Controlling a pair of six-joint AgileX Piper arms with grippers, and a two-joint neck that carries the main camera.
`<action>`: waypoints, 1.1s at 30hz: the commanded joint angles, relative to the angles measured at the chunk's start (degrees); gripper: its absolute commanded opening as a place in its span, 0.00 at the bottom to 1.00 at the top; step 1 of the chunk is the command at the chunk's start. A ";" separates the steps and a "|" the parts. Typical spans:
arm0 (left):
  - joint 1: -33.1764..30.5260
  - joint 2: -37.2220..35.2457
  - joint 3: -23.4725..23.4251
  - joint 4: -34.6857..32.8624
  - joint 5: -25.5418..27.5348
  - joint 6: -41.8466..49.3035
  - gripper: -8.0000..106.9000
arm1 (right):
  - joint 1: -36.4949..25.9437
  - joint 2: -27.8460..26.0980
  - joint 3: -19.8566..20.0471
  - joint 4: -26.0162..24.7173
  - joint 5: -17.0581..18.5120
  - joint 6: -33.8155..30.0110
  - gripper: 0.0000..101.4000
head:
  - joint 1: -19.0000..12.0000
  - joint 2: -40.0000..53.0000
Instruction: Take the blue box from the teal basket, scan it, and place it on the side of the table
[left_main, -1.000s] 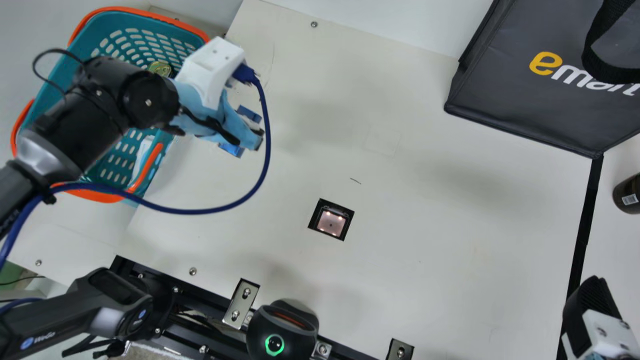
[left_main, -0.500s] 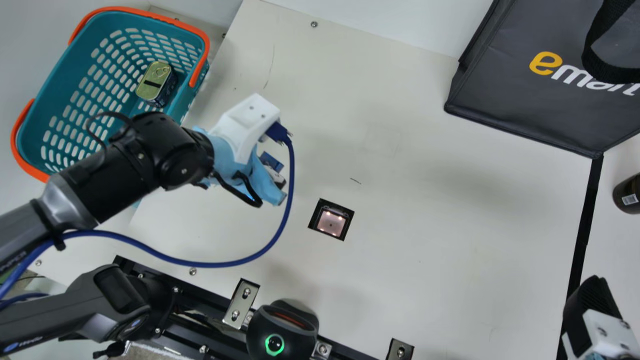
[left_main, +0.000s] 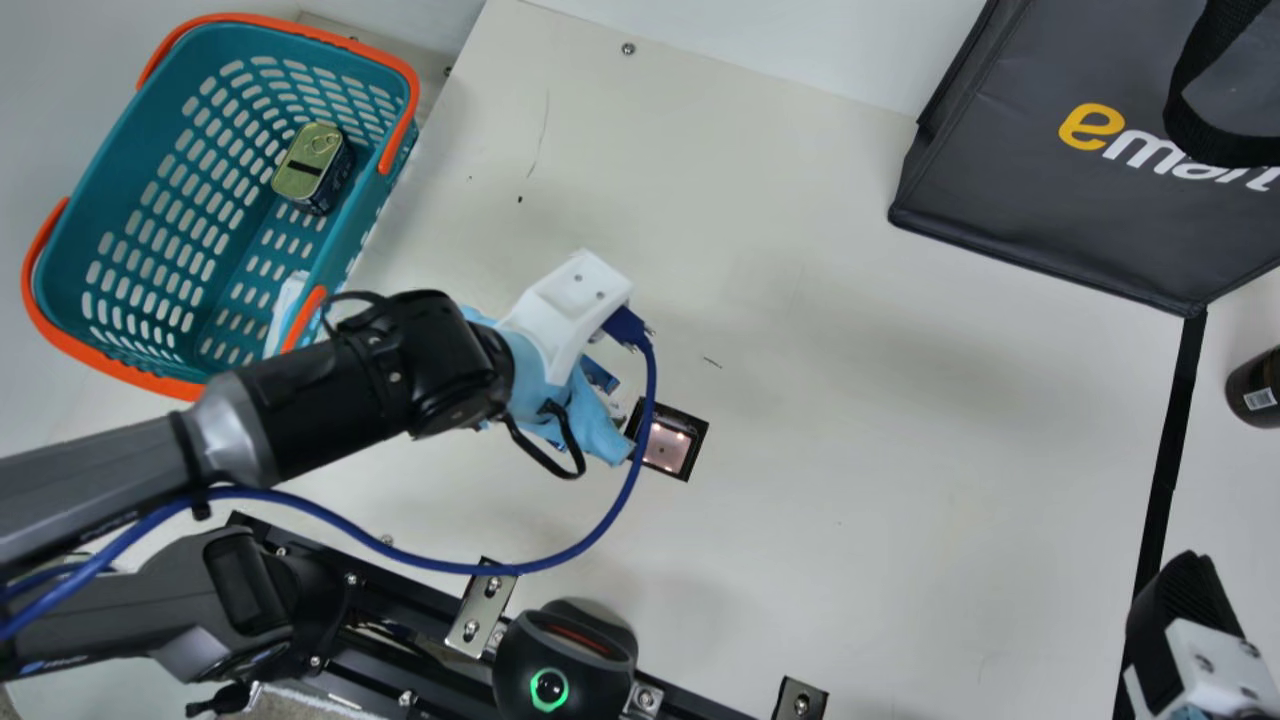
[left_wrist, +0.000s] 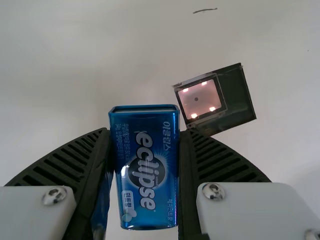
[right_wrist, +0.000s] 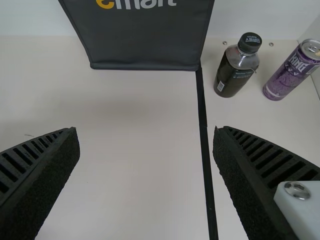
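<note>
1. The scanner window (left_main: 668, 452), a square glass pane in a black frame set into the cream table (left_main: 880, 400), is the landmark here.
2. The left arm (left_main: 330, 410) enters from the main view's left edge, its forearm slanting gently up toward the window. At the black wrist joint it bends, and the left gripper (left_main: 612, 410) angles down-right, its tips overlapping the window's left edge in that view.
3. The gripper's two fingers are clamped on the long sides of the blue box (left_wrist: 145, 170), a slim, shiny metal tin with rounded corners. In the left wrist view the box lies beside the window; its height over the table I can't tell.
4. A dark blue cable (left_main: 560, 567) loops from the white bracket (left_main: 575, 300) on that wrist, passing across the window's left side in the main view.
5. The right gripper (left_main: 1185, 600) is well apart from the window, at the main view's lower right corner; in the right wrist view its black ribbed fingers stand wide apart, with tabletop between them.
6. The teal basket (left_main: 120, 160), orange-rimmed and slotted, sits up-left of the window, a gold-topped oval can (left_main: 310, 165) inside; the dark grey fabric bag (left_main: 1050, 230) is up-right of it.
</note>
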 joint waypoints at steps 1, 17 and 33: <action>-0.67 0.95 -0.33 0.36 -0.13 -2.20 0.00 | 0.00 0.00 0.00 0.00 0.00 0.00 0.94 | -1.66 0.14; -3.66 7.86 -3.32 0.04 -2.11 -15.42 0.00 | 0.00 0.00 0.00 0.00 0.06 0.00 0.94 | -1.66 0.14; -6.22 11.96 -4.77 -0.67 -3.76 -24.38 0.00 | 0.00 0.00 0.00 0.00 0.06 0.00 0.94 | -1.66 0.14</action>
